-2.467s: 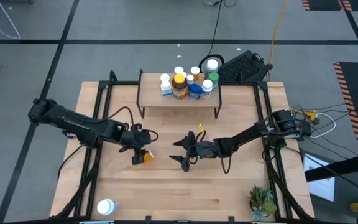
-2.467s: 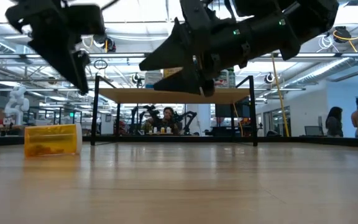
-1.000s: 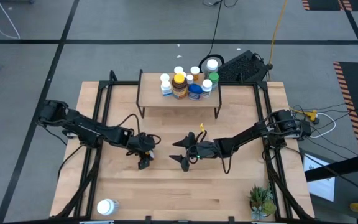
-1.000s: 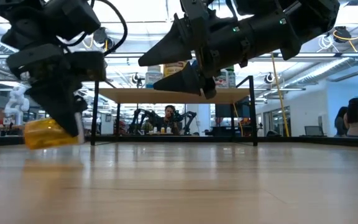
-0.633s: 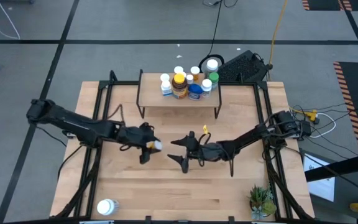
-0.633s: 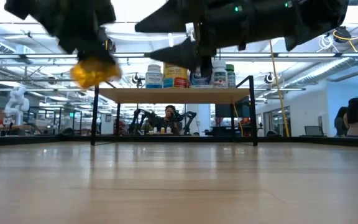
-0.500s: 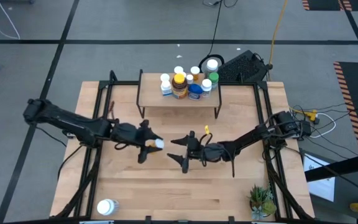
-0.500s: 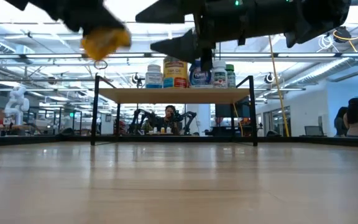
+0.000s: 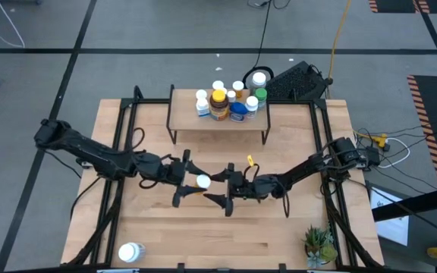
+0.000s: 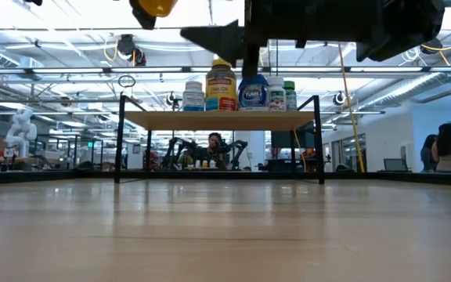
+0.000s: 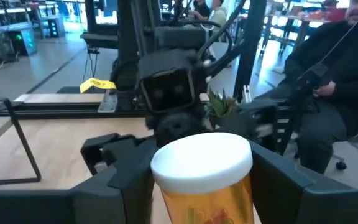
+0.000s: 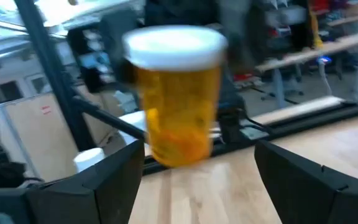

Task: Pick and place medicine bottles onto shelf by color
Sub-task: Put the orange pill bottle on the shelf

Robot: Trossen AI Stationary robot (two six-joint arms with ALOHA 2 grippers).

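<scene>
High view: left gripper (image 9: 186,179) clamped on orange bottle (image 9: 200,182), held aloft well in front of shelf (image 9: 218,120) | right gripper (image 9: 220,189) jaws spread, empty, just beside it | I judge bottle light, rigid, slick plastic; take it by the body below the white cap.

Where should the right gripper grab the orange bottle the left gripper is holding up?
Probably the white cap end of the orange bottle: it points up, while the left gripper clamps the body. Come in level from the right, fingers either side.
</scene>
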